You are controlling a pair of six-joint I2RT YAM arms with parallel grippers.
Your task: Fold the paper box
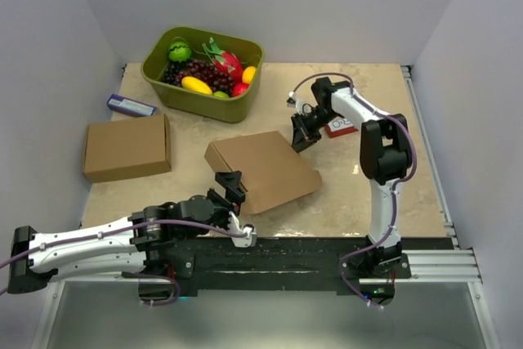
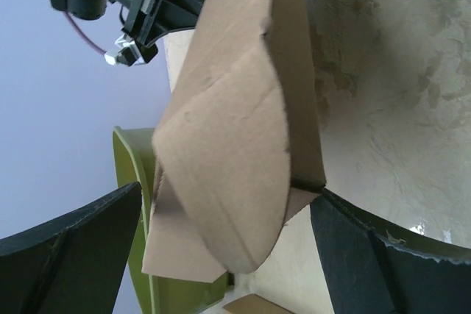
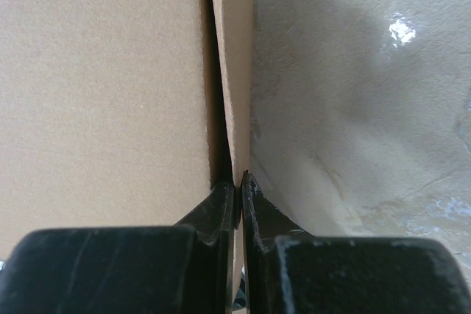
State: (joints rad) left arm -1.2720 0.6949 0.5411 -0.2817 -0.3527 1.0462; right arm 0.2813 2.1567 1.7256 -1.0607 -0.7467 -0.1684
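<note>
Right tool [image 3: 237,189], closed to a sliver, pinches the thin side wall [image 3: 234,71] of the paper box [image 1: 265,169] at its end toward the green fruit tub [image 1: 204,104]. Left tool [image 2: 232,189] gapes round the rounded flap [image 2: 221,145] on the end away from the tub, gripping nothing. The box lies just before the tub. A sideways tug may tear that pinch or skid the box.

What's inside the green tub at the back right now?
The green tub holds fruit: dark grapes, a yellow piece, a pink dragon fruit, a green one. Whatever lies beneath them is covered.
</note>
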